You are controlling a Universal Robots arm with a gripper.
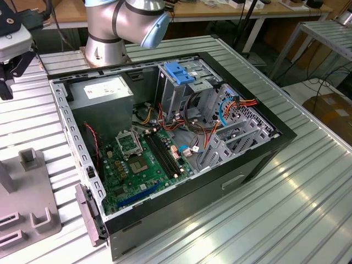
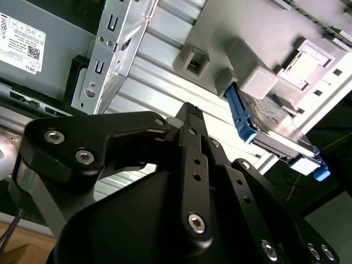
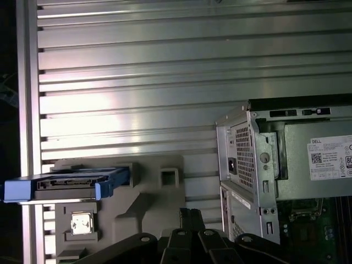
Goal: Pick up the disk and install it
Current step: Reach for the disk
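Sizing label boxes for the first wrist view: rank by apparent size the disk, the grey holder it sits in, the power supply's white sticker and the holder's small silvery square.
1. grey holder
2. disk, seen edge-on
3. white sticker; the picture's edge cuts it, so its place against the disk is unsure
4. silvery square

This is looking like a robot lab or workshop. A big robot arm (image 1: 124, 22) is standing on a ribbed metal table (image 1: 286, 192). An open computer (image 1: 181, 206) is lying there, showing its wires (image 1: 203, 132) and green board (image 1: 137, 165). Long work desks (image 1: 220, 8) are standing behind, and a cardboard box (image 1: 333, 110) is sitting beside the table.
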